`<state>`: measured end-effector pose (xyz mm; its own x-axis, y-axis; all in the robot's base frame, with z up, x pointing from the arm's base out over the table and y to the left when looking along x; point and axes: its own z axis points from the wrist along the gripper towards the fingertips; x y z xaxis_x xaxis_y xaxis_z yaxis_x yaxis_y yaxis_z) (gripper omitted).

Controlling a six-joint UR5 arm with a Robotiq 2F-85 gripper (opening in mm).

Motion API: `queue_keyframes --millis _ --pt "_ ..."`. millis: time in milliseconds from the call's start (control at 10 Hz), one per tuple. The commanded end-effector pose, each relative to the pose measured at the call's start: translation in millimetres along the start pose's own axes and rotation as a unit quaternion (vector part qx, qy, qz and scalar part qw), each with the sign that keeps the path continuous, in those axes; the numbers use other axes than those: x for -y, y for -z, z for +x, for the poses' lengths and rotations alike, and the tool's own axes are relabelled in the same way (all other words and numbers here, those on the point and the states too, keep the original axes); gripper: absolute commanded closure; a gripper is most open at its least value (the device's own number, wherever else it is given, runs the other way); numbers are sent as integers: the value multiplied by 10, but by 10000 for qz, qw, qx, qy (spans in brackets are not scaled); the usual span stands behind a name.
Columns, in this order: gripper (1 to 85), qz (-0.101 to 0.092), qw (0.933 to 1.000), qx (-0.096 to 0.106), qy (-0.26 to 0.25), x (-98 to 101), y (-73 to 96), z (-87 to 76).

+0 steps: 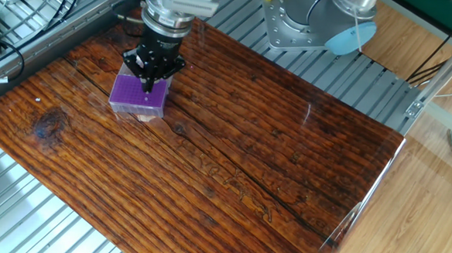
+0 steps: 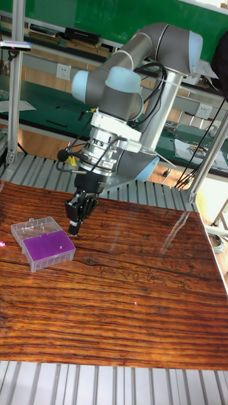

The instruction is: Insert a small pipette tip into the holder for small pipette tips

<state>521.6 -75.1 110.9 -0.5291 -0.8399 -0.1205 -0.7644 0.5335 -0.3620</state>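
The holder for small pipette tips (image 1: 137, 95) is a clear box with a purple perforated top plate, standing at the far left of the wooden table (image 1: 232, 158). In the tall fixed view the holder (image 2: 45, 246) lies left of and below the fingertips. My gripper (image 1: 148, 82) hangs point-down over the plate's far right part, its dark fingers drawn together. A thin pale small pipette tip (image 2: 73, 231) seems to poke out below the gripper (image 2: 75, 226). I cannot tell whether it touches the plate.
The box's clear lid (image 2: 31, 226) lies open behind the purple plate. The arm's grey base mount (image 1: 301, 26) stands at the table's far edge. Black cables (image 1: 10, 30) run along the left rail. Ribbed metal decking surrounds the table, whose right edge (image 1: 382, 177) is nearby.
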Motion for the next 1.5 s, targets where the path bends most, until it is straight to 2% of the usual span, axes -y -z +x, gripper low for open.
queue_keyframes --millis 0,200,400,500,600,800,1100,1400 --pt "847 59 9977 386 -555 61 40 -131" --pt "847 83 9973 390 -618 101 3 -96" --pt "847 11 9953 593 -762 114 -59 -85" --pt "847 42 9938 643 -908 146 -62 -79" --pt "847 179 9927 636 -1012 234 -83 -44" --pt "847 90 9896 670 -1270 215 -98 -46" --pt "847 49 9885 703 -1337 202 -95 -96" --pt "847 -20 9811 667 -1816 206 -56 -177"
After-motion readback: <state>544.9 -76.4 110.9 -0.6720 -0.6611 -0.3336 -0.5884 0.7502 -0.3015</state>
